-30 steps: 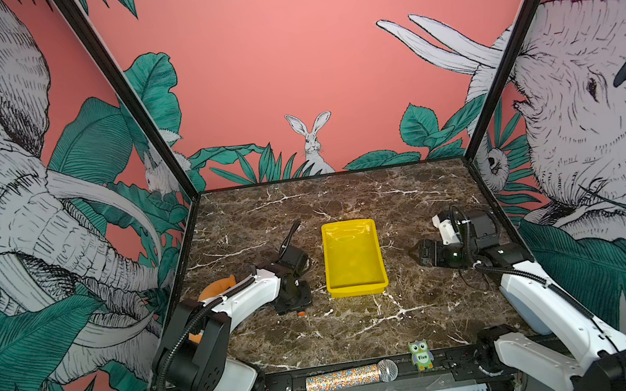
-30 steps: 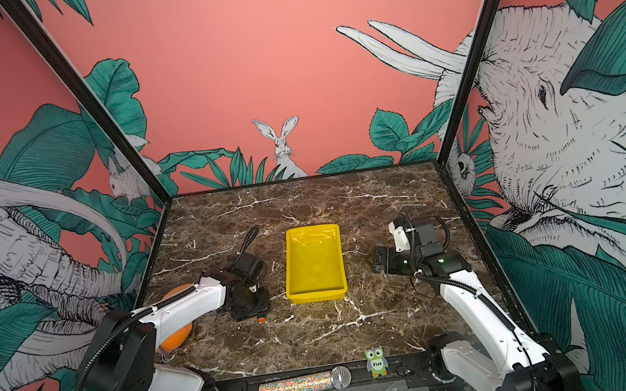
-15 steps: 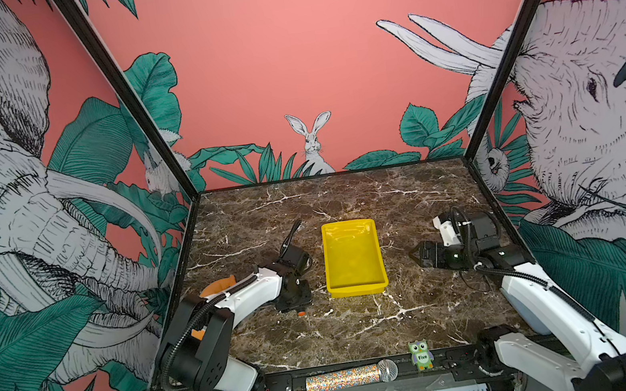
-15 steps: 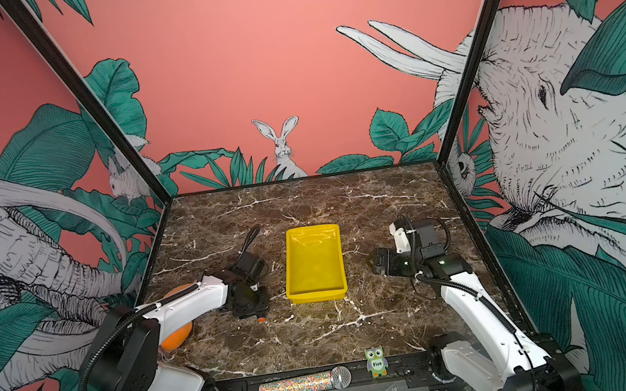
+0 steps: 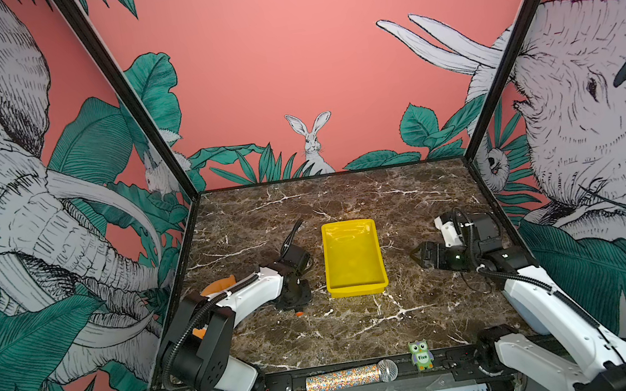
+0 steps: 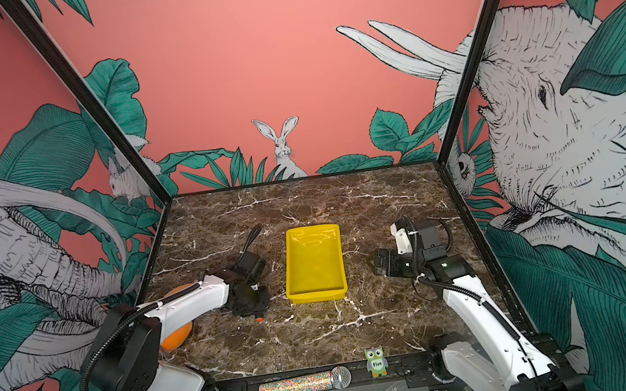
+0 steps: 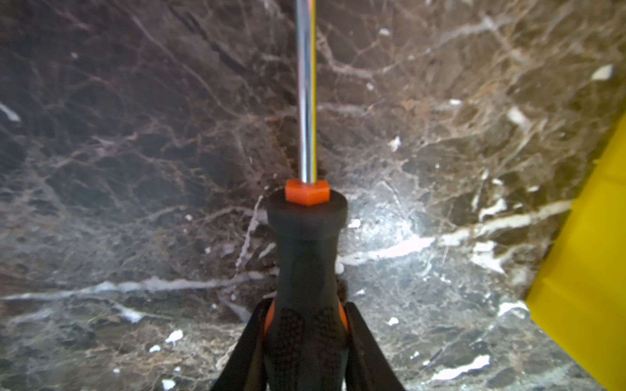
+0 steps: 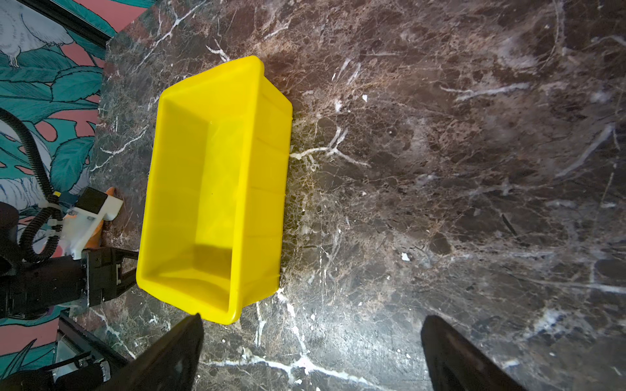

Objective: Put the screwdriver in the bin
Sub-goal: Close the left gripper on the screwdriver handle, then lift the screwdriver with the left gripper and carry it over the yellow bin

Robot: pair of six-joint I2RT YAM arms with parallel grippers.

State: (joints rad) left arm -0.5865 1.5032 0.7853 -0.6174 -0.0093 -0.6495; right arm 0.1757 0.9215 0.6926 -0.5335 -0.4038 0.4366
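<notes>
- Your left hand pinches the screwdriver on the bench, beside the bin.
- Your right hand is spread.
- Lift too low and it could bump the bin and slip out.

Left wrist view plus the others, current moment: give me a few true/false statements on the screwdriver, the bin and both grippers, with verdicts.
1. The left gripper is shut on the screwdriver's black handle. True.
2. The screwdriver lies inside the yellow bin. False: the bin is empty; the screwdriver is outside it, in the left gripper.
3. The right gripper is open and holds nothing. True.
4. The glittery microphone lies in the bin. False: it lies on the black front rail.
5. The right gripper touches the bin. False: in both top views it stands apart from the bin, to the right of it.
</notes>
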